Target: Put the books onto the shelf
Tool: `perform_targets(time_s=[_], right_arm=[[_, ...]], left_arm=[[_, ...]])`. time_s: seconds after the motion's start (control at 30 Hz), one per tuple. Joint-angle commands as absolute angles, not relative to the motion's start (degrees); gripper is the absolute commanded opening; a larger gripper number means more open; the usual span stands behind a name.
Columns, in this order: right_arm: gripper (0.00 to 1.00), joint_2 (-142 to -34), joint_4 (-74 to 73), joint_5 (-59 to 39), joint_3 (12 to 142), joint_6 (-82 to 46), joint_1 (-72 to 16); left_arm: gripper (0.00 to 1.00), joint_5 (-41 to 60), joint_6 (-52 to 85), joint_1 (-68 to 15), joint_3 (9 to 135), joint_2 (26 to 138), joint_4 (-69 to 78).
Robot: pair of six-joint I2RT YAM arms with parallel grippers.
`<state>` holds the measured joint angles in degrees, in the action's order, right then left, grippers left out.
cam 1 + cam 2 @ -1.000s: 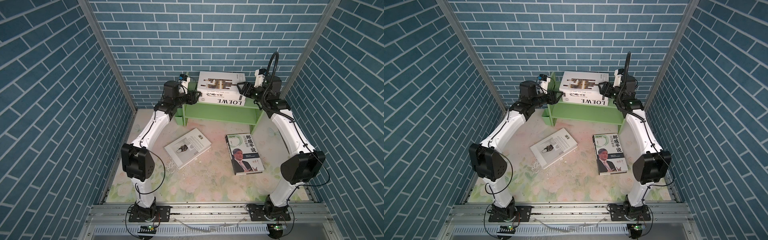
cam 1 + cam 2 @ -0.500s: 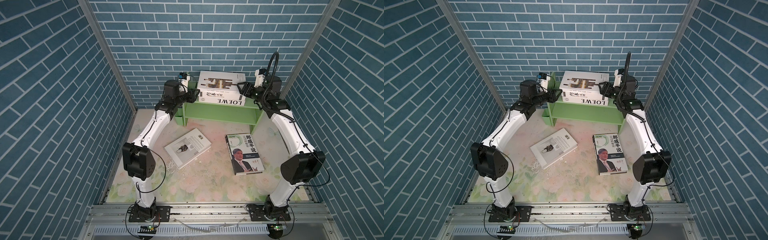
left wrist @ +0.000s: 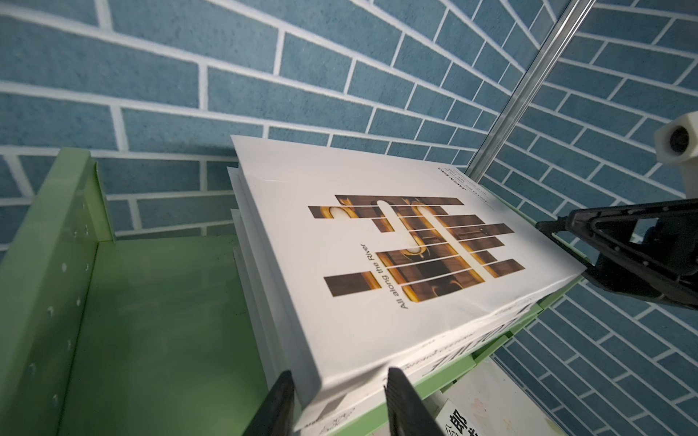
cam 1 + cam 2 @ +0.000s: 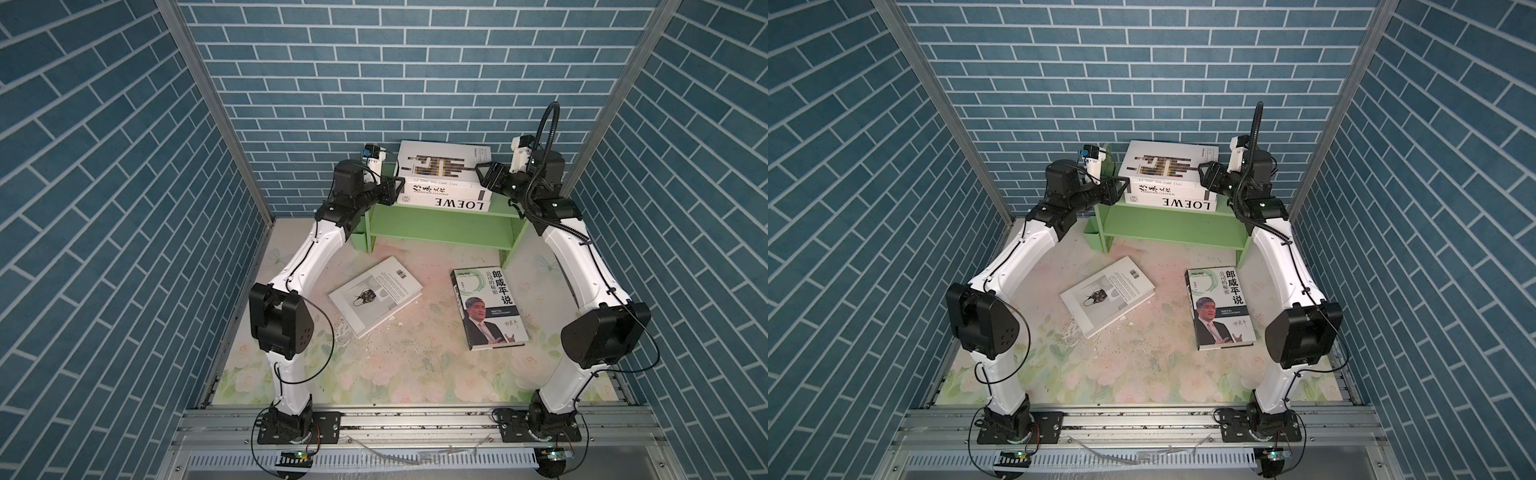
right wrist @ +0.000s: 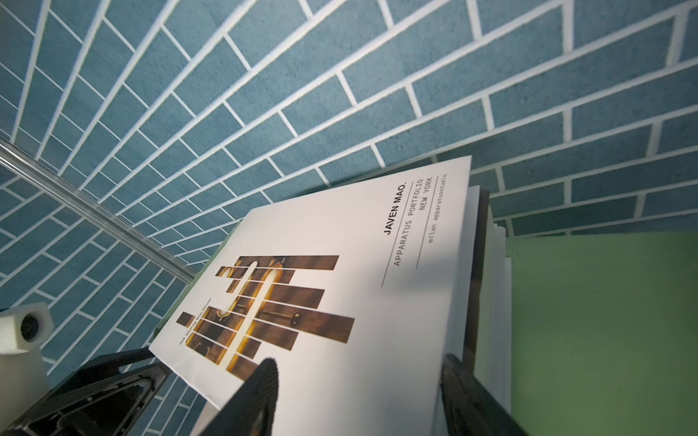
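Note:
Three white books lie stacked on the light green shelf (image 4: 436,226) (image 3: 151,321) (image 5: 604,321): LOEWE (image 4: 453,203) lowest, the top book (image 4: 440,166) (image 3: 377,245) (image 5: 340,245) with a brown bar pattern. My left gripper (image 4: 397,189) (image 3: 338,373) has narrowed jaws around that book's front left corner. One finger (image 3: 279,392) lies against the book's side, and a pinch does not show. My right gripper (image 4: 482,176) (image 5: 359,360) stands open with the front right corner between its jaws. On the floor lie a white book (image 4: 376,295) and a portrait book (image 4: 490,307).
A small green cup (image 4: 358,239) stands by the shelf's left leg. Blue brick walls close in the back and both sides. The shelf top left of the stack is bare green board. Flowered floor spreads in front of the two loose books.
My left gripper's jaws have narrowed around the stack's front left corner, and its arm has shifted slightly. The right gripper and all the books stay where they were.

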<state>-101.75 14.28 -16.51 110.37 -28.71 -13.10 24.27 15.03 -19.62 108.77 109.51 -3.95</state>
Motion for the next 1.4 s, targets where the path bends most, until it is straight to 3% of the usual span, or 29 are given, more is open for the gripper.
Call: perform_targets(time_s=[0.0, 0.93, 1.17, 1.37], right_arm=[[0.69, -103.07, 13.01, -16.3, 112.81, -29.43, -13.18], [0.7, -104.68, 12.83, -13.98, 113.83, -29.88, -12.38], [0.73, -104.0, 12.22, -13.8, 112.94, -29.98, -12.02], [0.76, -103.46, 11.96, -14.06, 113.15, -29.88, -11.49]], left_arm=[[0.42, 24.44, 15.14, -20.08, 107.7, 108.46, -2.27], [0.43, 24.84, 14.02, -21.21, 108.6, 108.66, -3.08], [0.6, 23.51, 12.96, -21.18, 106.51, 106.74, -2.63], [0.66, 23.61, 12.61, -20.96, 107.15, 105.76, -3.3]])
